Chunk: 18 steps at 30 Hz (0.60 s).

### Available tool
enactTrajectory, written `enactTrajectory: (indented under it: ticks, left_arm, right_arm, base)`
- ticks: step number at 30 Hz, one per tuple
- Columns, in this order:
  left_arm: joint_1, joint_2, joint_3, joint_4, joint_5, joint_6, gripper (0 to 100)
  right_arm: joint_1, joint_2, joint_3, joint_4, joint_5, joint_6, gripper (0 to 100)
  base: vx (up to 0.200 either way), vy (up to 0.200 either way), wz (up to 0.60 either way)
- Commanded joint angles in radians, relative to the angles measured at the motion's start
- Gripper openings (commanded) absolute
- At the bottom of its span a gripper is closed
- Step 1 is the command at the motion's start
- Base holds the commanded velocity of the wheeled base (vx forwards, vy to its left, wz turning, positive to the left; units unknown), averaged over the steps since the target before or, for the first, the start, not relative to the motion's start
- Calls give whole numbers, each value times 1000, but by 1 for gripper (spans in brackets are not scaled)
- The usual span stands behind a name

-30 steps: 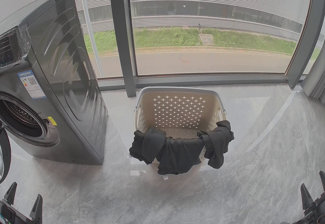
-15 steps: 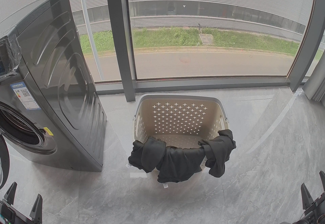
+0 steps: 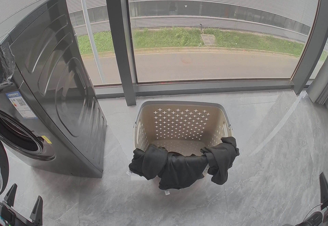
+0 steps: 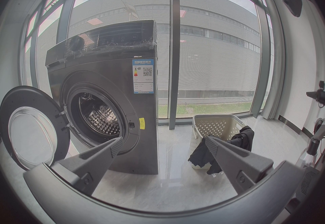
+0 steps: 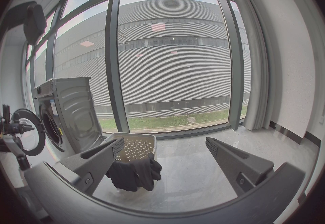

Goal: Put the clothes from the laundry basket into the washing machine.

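One window post (image 3: 118, 32) behind laundry basket (image 3: 181, 122); washing machine door (image 4: 32, 126) open

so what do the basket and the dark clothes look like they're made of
Laundry basket: likely rigid cream plastic, matte, with star-shaped holes moulded through its walls. Dark clothes: soft matte fabric, perhaps knit, since it folds and drapes limply over the rim.

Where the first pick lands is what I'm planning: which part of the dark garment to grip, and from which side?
Probably the fold of the dark garment lying over the near rim of the laundry basket, taken from above on the robot's side: it drapes over that rim, hanging outside, so cloth sits raised there.
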Motion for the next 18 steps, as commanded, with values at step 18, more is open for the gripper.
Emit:
enactTrajectory:
  ticks: [18]
  left_arm:
    - [0, -18, 16, 0, -2, -1, 100]
  right_arm:
    - [147, 903, -44, -186, 156, 41, 100]
  base:
    - [11, 0, 0]
